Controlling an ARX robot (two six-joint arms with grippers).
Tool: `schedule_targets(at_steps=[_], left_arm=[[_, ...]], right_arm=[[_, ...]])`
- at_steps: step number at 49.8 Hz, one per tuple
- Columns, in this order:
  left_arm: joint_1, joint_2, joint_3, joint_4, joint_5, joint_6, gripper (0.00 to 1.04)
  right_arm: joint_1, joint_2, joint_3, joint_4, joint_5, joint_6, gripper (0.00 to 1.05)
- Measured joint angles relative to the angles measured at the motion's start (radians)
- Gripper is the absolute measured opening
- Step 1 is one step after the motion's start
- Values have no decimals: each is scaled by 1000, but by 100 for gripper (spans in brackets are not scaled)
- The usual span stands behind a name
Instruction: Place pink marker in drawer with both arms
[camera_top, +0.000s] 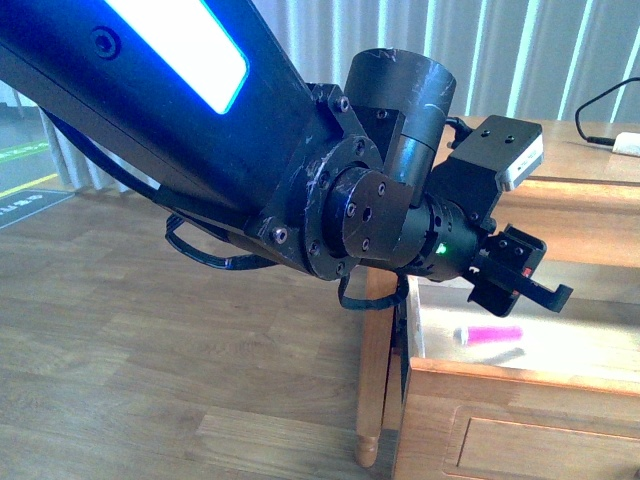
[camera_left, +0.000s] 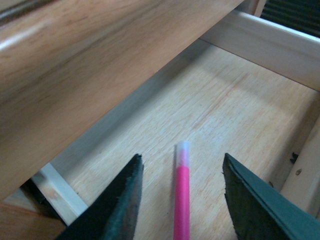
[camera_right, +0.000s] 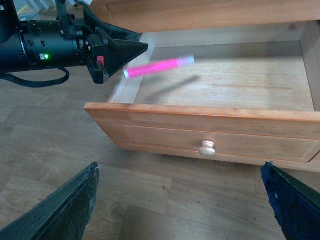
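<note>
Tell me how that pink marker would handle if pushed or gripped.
The pink marker is a slim round tube, so it would probably roll on the drawer's smooth flat floor. It looks rigid and likely light. Its glossy barrel might slip when gripped.

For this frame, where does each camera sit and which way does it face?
Front view: on the body, facing forward; left arm and its open left pincer at the drawer.
Left wrist view: on that arm, looking into the drawer; both fingers show.
Right wrist view: on the other wrist, facing the drawer front and knob; open right pincer at the edges.
Shared: all three show the pink marker.
</note>
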Motion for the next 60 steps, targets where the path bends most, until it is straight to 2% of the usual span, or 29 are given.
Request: schedule_targets(at_steps=[3,9,13,22,33,49,53,60], left_arm=[[0,-7,-16,0,-25,0,61],[5,-75,-104,39,-93,-18,88],[19,-143,-150,48,-149,-47,101],[108,-395,-342,91,-279,-77,99],[198,-715,-610,111,-307,-115,99],[434,-1444,-941,-174,-336,-205,99],[470,-1569,-1004,-238,-365,-222,99],[475,-1584,-1009,-241,-366,-229,99]], right_arm=[[0,0,0,0,0,0,96],[0,0,0,0,0,0,96],[0,0,0,0,0,0,96],[0,0,0,0,0,0,96],[0,0,0,0,0,0,96],[0,0,0,0,0,0,96],[0,0,0,0,0,0,96],[0,0,0,0,0,0,96]])
